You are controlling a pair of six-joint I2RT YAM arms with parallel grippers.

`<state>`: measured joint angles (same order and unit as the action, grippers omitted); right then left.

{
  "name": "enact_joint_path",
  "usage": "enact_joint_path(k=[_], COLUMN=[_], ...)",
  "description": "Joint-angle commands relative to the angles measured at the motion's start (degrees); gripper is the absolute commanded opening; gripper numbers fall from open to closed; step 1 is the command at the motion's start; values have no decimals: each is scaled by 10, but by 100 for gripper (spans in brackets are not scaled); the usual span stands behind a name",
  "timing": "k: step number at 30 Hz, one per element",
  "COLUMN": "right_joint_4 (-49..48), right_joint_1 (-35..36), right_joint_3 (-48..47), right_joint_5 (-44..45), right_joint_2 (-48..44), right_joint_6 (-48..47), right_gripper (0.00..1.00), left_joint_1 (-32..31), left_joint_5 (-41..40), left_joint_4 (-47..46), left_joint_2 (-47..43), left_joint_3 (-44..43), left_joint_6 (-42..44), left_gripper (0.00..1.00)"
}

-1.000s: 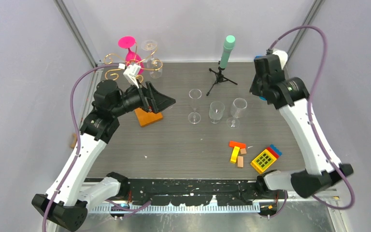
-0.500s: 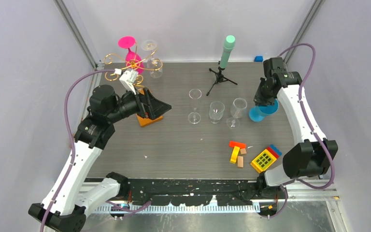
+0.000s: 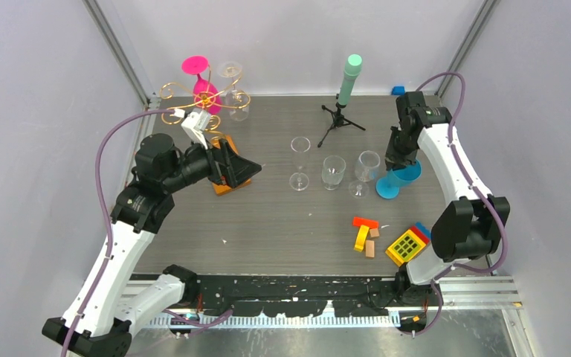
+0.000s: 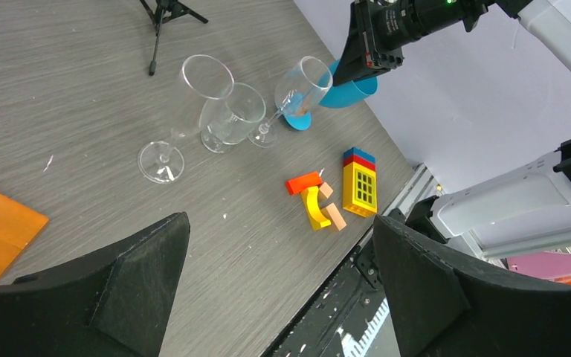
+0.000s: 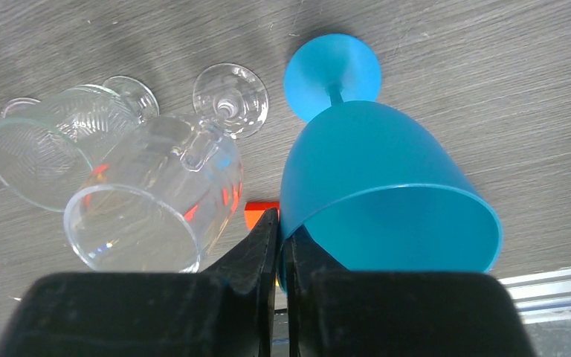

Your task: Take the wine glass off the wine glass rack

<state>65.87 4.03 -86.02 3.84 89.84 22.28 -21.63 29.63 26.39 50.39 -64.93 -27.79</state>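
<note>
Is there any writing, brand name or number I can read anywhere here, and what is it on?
No text can be read in any view.
On the yellow toy: plain green squares, no digits.
On the white piece at the left arm's wrist: too small to tell.
On the blue wine glass: no mark.

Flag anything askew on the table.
The blue glass looks off: it is tilted rather than upright, with its rim pinched in the right gripper and its foot low by the table. The three clear glasses next to it stand upright.
</note>
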Motion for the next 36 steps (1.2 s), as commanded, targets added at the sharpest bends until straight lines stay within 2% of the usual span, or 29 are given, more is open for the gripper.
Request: enact_joint_path(k=[1,4,8,10,16,23,26,32,36], right_joint_4=[7,6,6,5,3,-33,-69,-123,-129], right_joint_1=[0,0,0,0,0,0,0,0,0], right_joint_3=[-15,-15,-30,-42,-93,-107,-76,-2,22], right_joint_5=[4,10,20,22,20,2,-26,-91,-96], right_joint_2=[15,22,22,19,0,-52,-82,-148,-175], right_joint_6=[-20,-23,-22,-19,-8,10,22,42,43], right_gripper=[13,19,34,38,40,41,40,40,40], left_joint_1=[-2,-2,-2,-2,-2,10,43,155,239], left_joint_5=[-8,-14,-29,-44,-101,-156,-162,-91,-73], left_joint_4=[-6,-4,7,14,24,66,81,60,35], left_joint_2=[-1,4,16,22,58,165,228,327,372], left_joint_3=[-12,-18,-38,-53,-122,-258,-327,-419,-438], left_joint_6=[12,15,27,30,31,32,9,-87,-155], left_gripper=[96,96,96,97,97,97,97,95,85])
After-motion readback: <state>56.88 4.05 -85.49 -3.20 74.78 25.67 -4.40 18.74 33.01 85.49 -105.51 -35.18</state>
